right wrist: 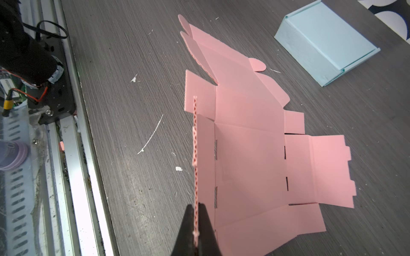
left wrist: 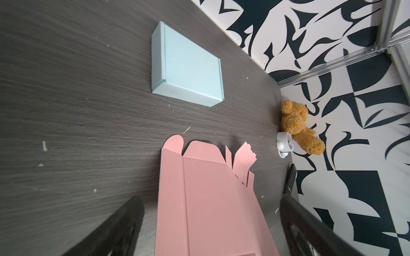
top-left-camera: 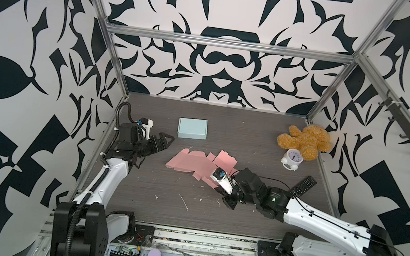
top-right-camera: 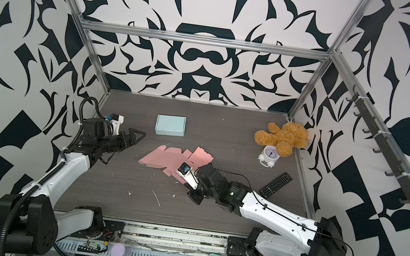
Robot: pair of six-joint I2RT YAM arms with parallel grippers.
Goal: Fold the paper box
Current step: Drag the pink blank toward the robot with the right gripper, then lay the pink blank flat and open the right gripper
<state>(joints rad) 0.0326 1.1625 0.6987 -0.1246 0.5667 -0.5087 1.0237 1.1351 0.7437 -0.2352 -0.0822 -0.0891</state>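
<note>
Unfolded pink paper box [right wrist: 248, 155], likely light yet stiff; right end effector [right wrist: 195, 223] pinches its raised flap edge; left end effector [top-left-camera: 165, 142] spread wide, empty.

Robot lab cell: aluminium frame [top-left-camera: 229, 44], patterned walls [top-left-camera: 237, 5]

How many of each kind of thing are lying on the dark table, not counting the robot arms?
Paper boxes: 2, pink flat box and blue folded box
Soft toys: 1, teddy bear
Clocks: 1, white alarm clock
Remotes: 1, black remote
Total: 5
</note>
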